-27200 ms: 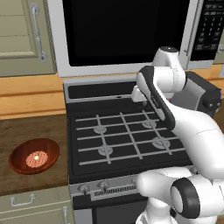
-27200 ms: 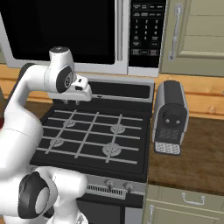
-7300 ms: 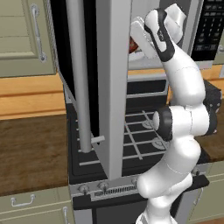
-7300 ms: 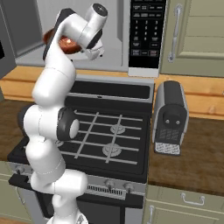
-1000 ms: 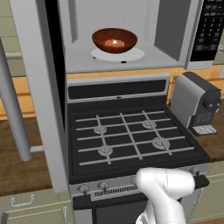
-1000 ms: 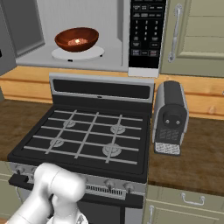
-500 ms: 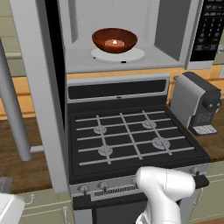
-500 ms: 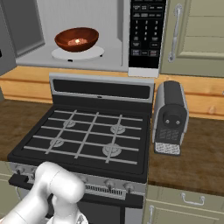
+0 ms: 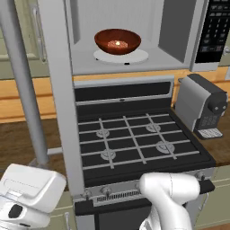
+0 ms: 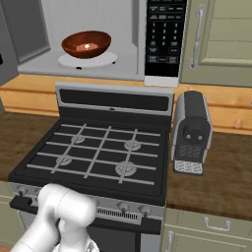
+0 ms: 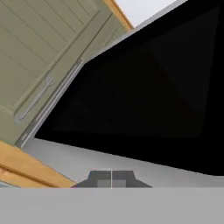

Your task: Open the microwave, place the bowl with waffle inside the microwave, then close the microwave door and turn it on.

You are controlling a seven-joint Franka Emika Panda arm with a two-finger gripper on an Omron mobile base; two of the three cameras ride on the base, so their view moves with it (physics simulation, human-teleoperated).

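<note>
Hand view puts our tool (image 11: 111, 176) with its dark tips pressed together, holding nothing, just short of the black glass and silver frame of the large microwave door (image 11: 144, 100). We judge the push could go wrong here: pressing near the hinge edge or sliding along the smooth glass might leave the door ajar. The glossy reddish-brown round bowl (image 9: 117, 41) with the small orange-tan waffle (image 9: 117, 43) already sits on the white turntable inside the silver-framed microwave (image 10: 123, 69), above the black gas stove (image 9: 139, 143). On the wooden surface (image 10: 224, 177) right of the stove stands a dark grey coffee machine (image 10: 192, 132), well apart from the door's swing; nothing we see blocks it.
</note>
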